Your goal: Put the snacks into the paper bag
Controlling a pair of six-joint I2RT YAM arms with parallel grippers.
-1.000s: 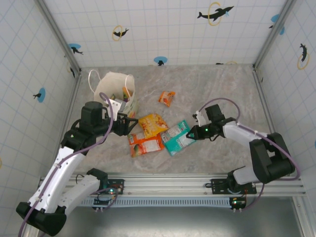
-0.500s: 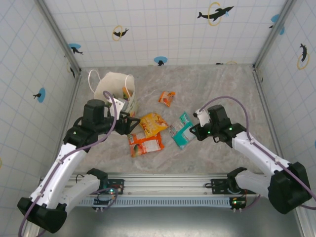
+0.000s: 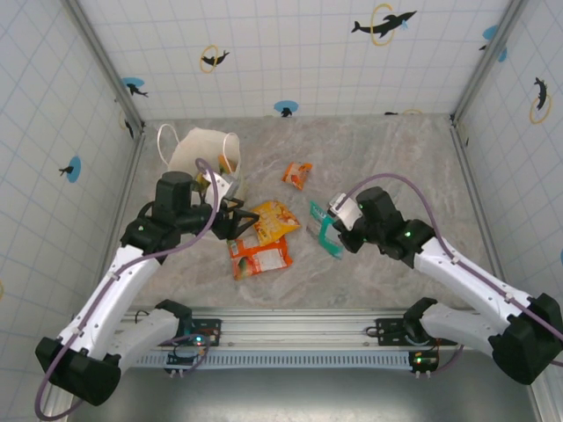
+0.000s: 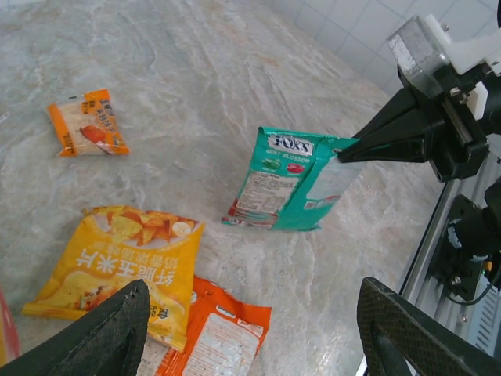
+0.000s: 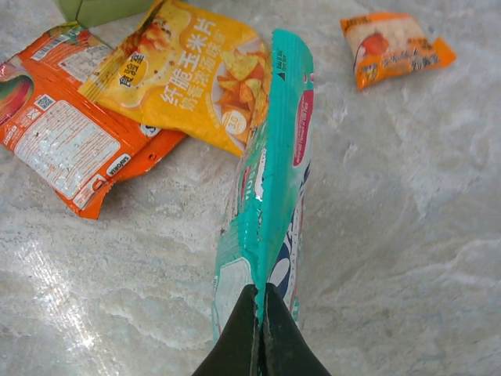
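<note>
My right gripper (image 3: 338, 232) (image 5: 258, 301) is shut on the edge of a teal snack packet (image 3: 324, 230) (image 5: 274, 172) (image 4: 291, 182). The packet hangs upright, its lower end close to the marble table. A yellow packet (image 3: 273, 220) (image 5: 192, 70) and a larger orange packet (image 3: 259, 258) (image 5: 66, 129) lie flat to its left. A small orange packet (image 3: 297, 174) (image 4: 88, 124) lies farther back. The white paper bag (image 3: 198, 151) stands at the back left with packets showing inside. My left gripper (image 3: 243, 220) (image 4: 254, 296) hovers open beside the bag, above the yellow and orange packets.
Tiled walls with metal corner posts (image 3: 119, 88) close in the table on three sides. An aluminium rail (image 3: 299, 325) runs along the near edge. Bare marble (image 3: 387, 158) lies at the back right.
The teal packet, flat on the table a second ago, now hangs upright from my right gripper and has been lifted. The right jaws have pinched tighter. My left arm has edged slightly to the right.
</note>
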